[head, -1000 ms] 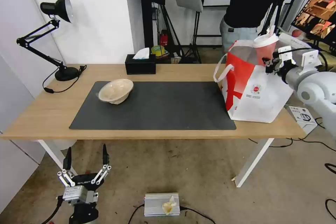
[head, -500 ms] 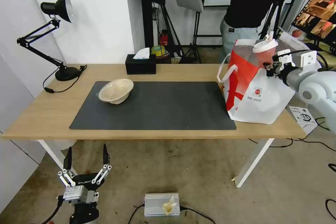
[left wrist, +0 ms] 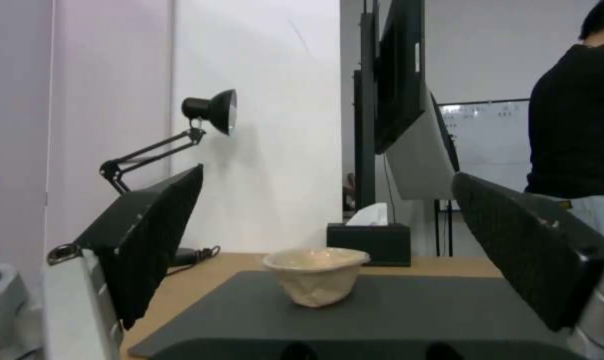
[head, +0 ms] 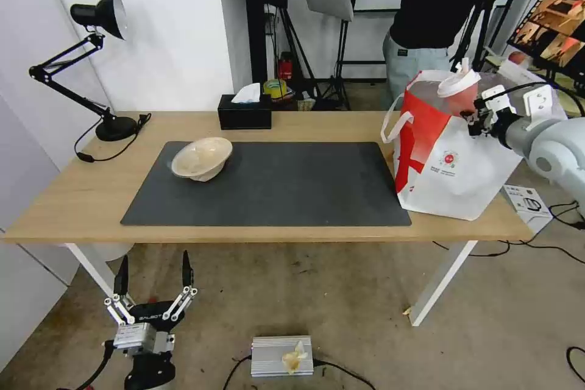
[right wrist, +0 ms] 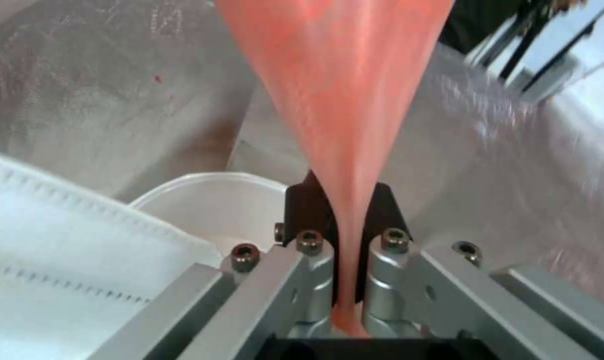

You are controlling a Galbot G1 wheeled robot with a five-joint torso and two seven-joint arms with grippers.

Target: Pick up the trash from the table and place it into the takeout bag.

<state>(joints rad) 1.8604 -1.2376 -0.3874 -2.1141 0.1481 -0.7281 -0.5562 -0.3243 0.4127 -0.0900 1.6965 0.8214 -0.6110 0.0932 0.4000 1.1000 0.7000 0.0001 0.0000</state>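
Bench [head: 85, 195] mostly cleared: right pincer [head: 472, 114] clamps red cup [head: 460, 90] over takeout bag [head: 454, 164] at three o'clock, white bowl [right wrist: 212, 205] inside, beige bowl [head: 202, 158] remaining at ten o'clock, left pincer [head: 152, 283] parked agape.

Our right arm reaches in from the right side well above table height, its grey forearm angled toward the far right end of the table; our right gripper [head: 470, 111] is clamped, fingers [right wrist: 375, 215] pinched nearly together on the squeezed wall of the red drink cup [head: 461, 90]; our left arm hangs low in front of the table, parked; our left gripper [head: 153, 273] points up, its two black fingers [left wrist: 152, 235] spread wide apart.
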